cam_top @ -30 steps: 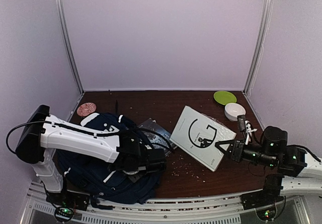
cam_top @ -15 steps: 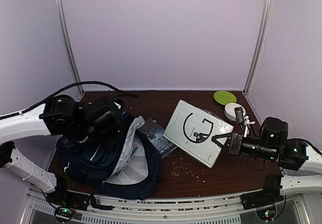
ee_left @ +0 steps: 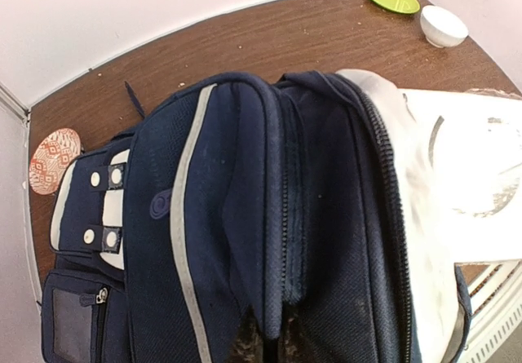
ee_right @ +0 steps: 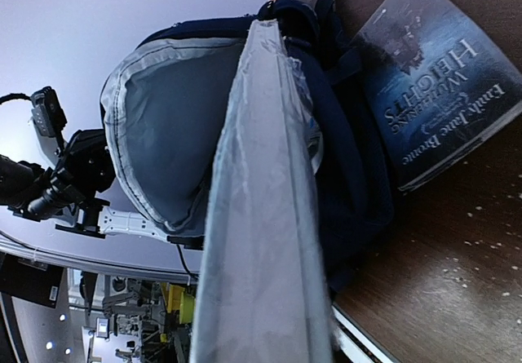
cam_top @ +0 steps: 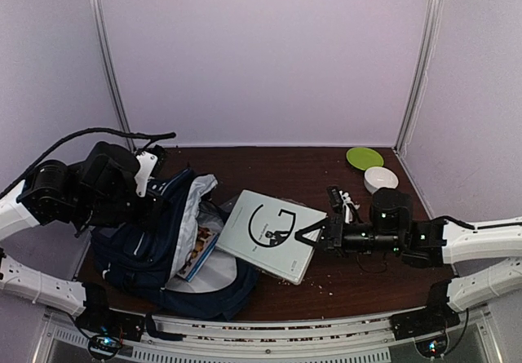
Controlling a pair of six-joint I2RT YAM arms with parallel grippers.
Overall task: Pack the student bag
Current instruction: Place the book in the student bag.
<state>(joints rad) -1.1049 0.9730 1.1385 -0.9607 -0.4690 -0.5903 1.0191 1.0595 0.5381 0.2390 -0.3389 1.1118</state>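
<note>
Since half a second ago the white book (cam_top: 273, 234) has travelled from the middle right of the top view toward the lower left, and its leading edge now sits at the mouth of the student bag (cam_top: 155, 269). The opening also gapes wider than it did.

The right fingers (cam_top: 308, 231) are clamped on the book's right edge. The left fingers (ee_left: 246, 348) are closed on a fold of the bag's navy fabric and hold the upper side up, so the grey lining shows.

We see three ways this could go wrong:
- The left grip has only a thin fold. If it slips, the flap drops and shuts the mouth on the book.
- The book's leading corner could catch on the zip rim, the loose lining, or the colourful book (cam_top: 198, 253) already inside, and push the whole bag along the desk (cam_top: 277, 163) rather than going in.
- Held by one edge, the book may sag or pivot as it meets resistance.

A dark paperback (ee_right: 440, 77) lying just beside the bag could get shoved too.

The bag lies at the lower left of the top view. We judge that its long axis runs from upper left to lower right, with the mouth facing right toward the book.
</note>
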